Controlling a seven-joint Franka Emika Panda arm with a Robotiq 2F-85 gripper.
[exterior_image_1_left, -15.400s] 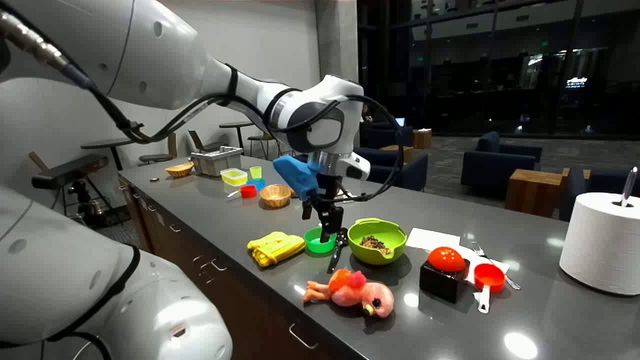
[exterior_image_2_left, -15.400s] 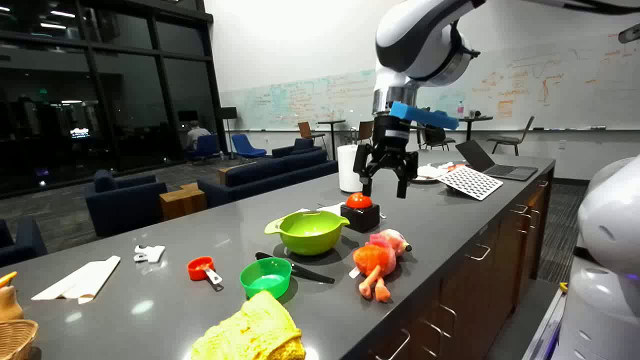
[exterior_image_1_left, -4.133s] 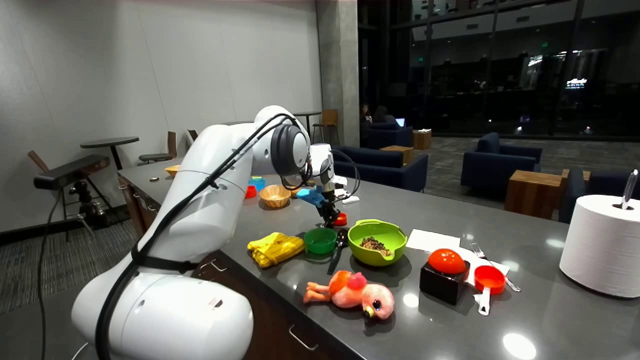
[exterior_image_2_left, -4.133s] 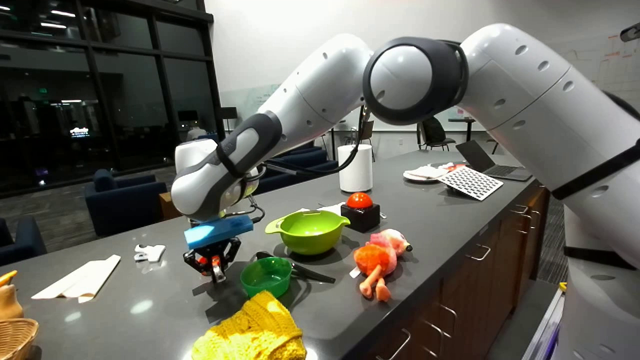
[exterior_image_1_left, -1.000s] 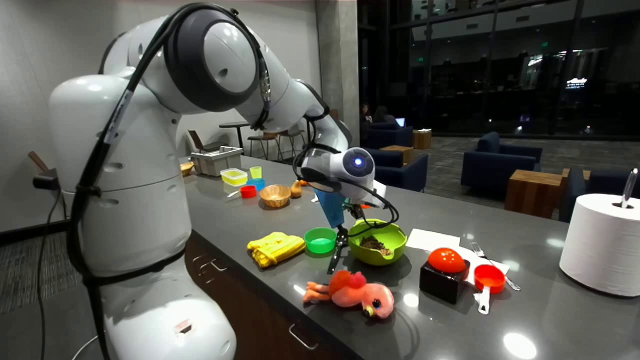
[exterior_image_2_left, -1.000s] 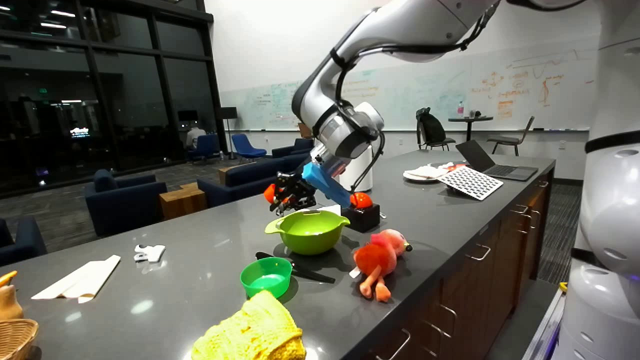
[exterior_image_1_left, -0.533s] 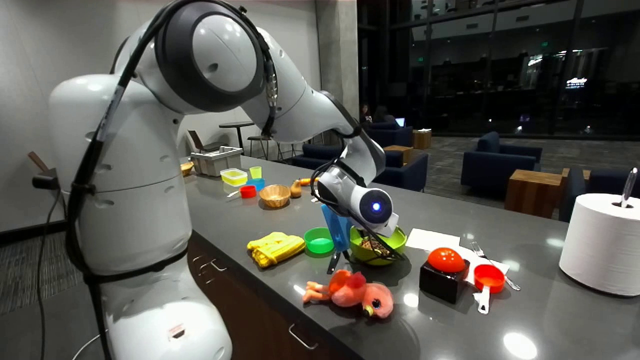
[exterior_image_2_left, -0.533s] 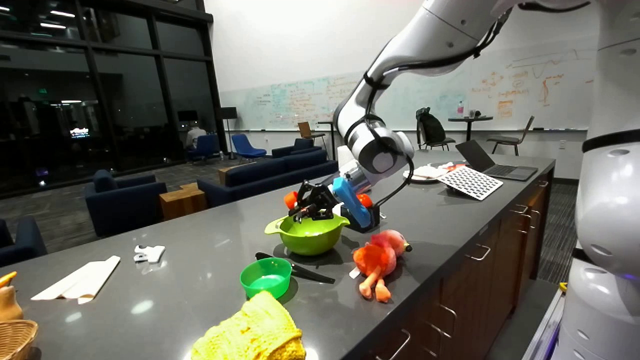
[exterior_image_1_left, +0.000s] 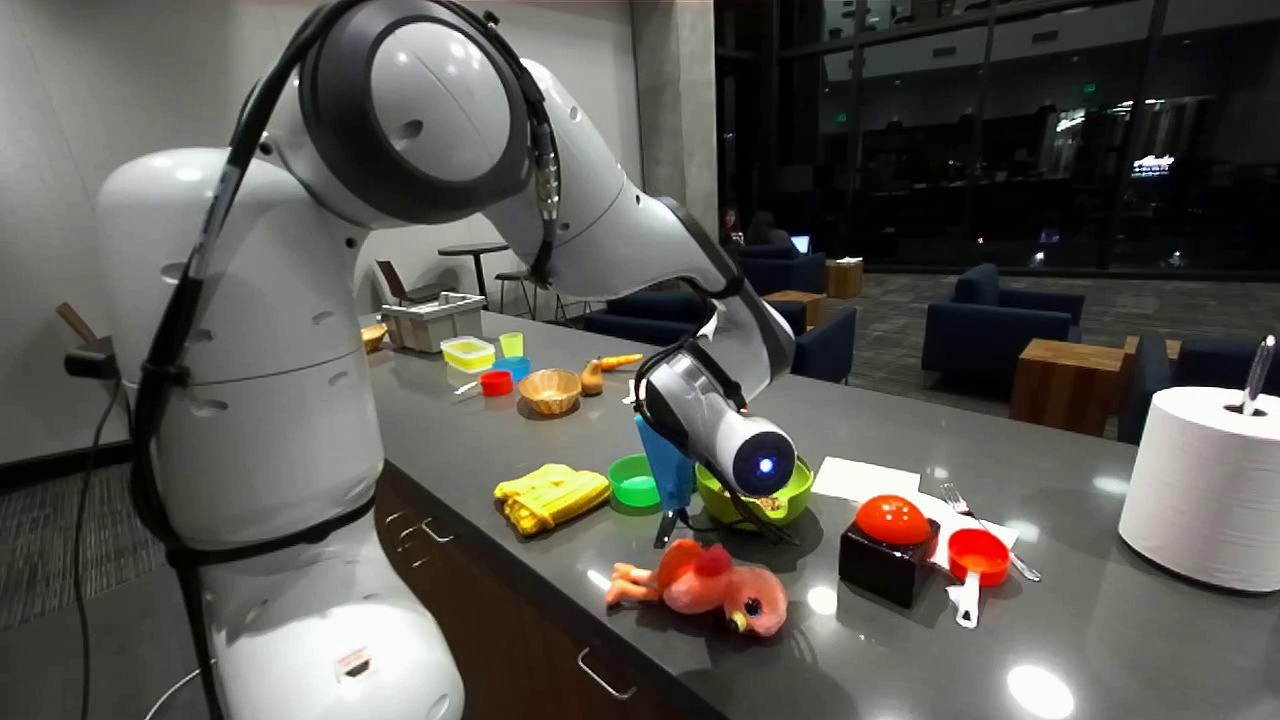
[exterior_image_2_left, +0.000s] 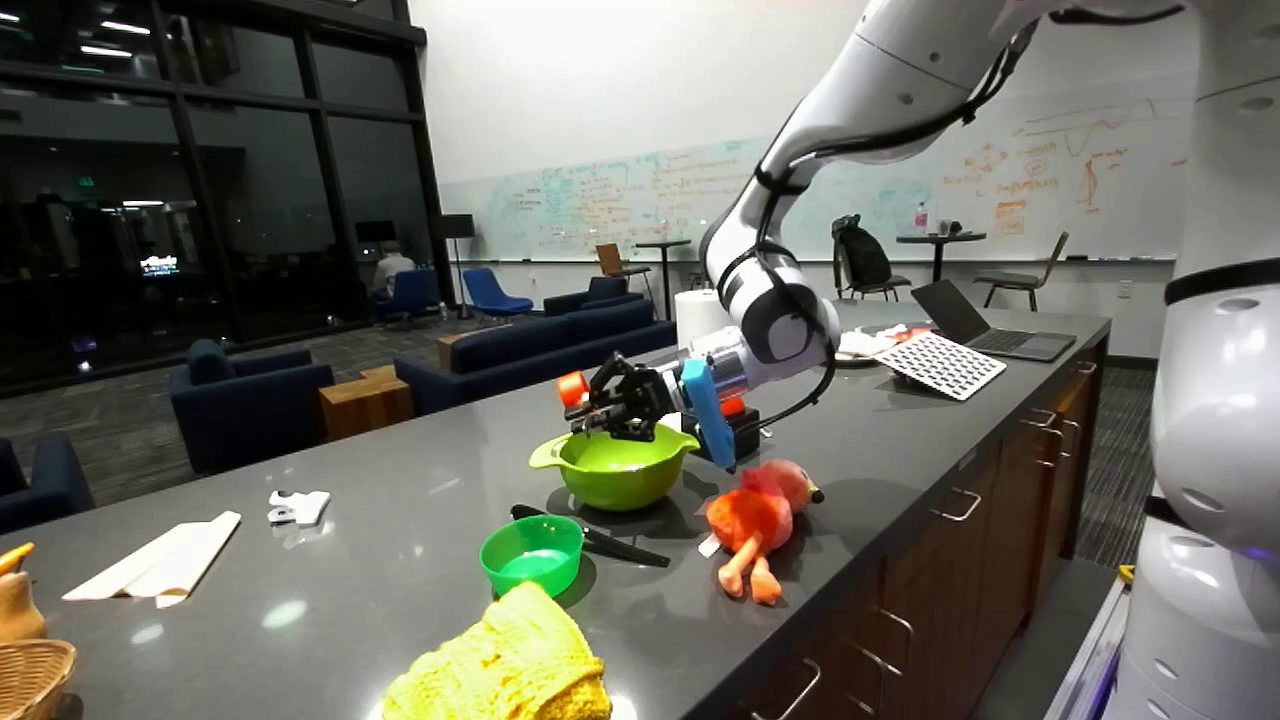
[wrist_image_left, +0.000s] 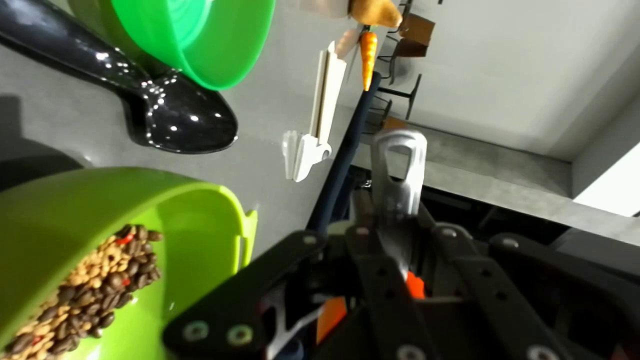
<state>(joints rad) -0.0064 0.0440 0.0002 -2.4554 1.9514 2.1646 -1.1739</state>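
My gripper (exterior_image_2_left: 598, 412) is shut on the metal handle (wrist_image_left: 400, 175) of a red measuring cup (exterior_image_2_left: 572, 388). In an exterior view the wrist lies nearly level, and the cup hangs just above the far rim of a lime-green bowl (exterior_image_2_left: 620, 482). Coffee beans and paler bits (wrist_image_left: 100, 285) fill part of that bowl in the wrist view. A black spoon (wrist_image_left: 190, 115) lies beside it, close to a small green cup (wrist_image_left: 220, 45). In an exterior view the arm hides the jaws and the held cup, with the bowl (exterior_image_1_left: 800, 492) partly covered.
Near the counter's edge lies a pink plush bird (exterior_image_1_left: 710, 590). A red button on a black box (exterior_image_1_left: 890, 550), another red measuring cup (exterior_image_1_left: 978, 560), a fork (exterior_image_1_left: 957, 498) and a paper roll (exterior_image_1_left: 1205, 490) stand beyond. A yellow cloth (exterior_image_2_left: 510, 660) lies by the green cup.
The red cup, on the counter well before, is now in my grip. Over the last second the wrist has swung and tilted lower, bringing the cup closer over the bowl.
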